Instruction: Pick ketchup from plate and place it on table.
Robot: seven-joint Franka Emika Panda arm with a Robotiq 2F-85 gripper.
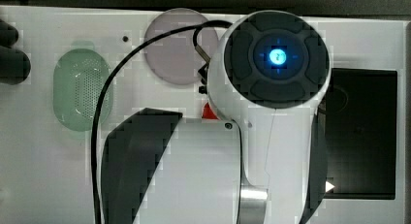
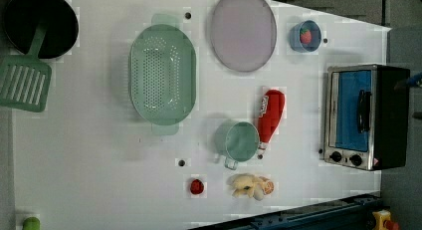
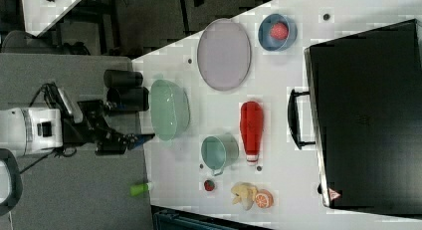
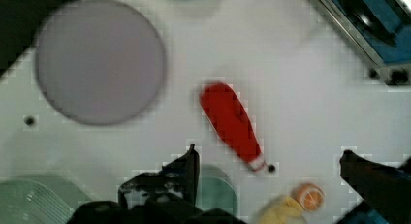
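Red plastic ketchup bottle (image 2: pixel 270 119) with the white-and-dark label lies flat on the white tabletop (image 2: pixel 99 155), off the pale mauve-grey round plate (image 2: pixel 243 31), which sits bare and well apart from it. Judging by that, the placing looks done already; you're in cleanup territory.

Gripper (image 4: pixel 267 161) hangs above the scene, black fingers (image 4: pixel 186 168) spread wide, nothing between them. In the wrist view the bottle sits between the two fingers' lines, below them.

Risks from here, as I judge them:
- You come down again and a spread finger clips the bottle. It's lying on its side, so it probably rolls or skids, most likely toward the green cup (image 2: pixel 238 141) its cap end is just beside.
- Cap end also sits near a small dark hole in the table (image 2: pixel 260 156); a nudge could wedge or tilt it there.
- Sweep low toward the left view's right and you hit the silver toaster oven with the blue door (image 2: pixel 366 116); its black handle sticks out toward the bottle.
- Green perforated oval basket (image 2: pixel 162 73) is near the plate; a wide arm swing could catch its rim.
- Small round red fruit (image 2: pixel 197 186) and the peeled citrus pieces (image 2: pixel 251 186) lie near the table edge; a bump sends them off.

Retreat straight up, no lateral move until clear.
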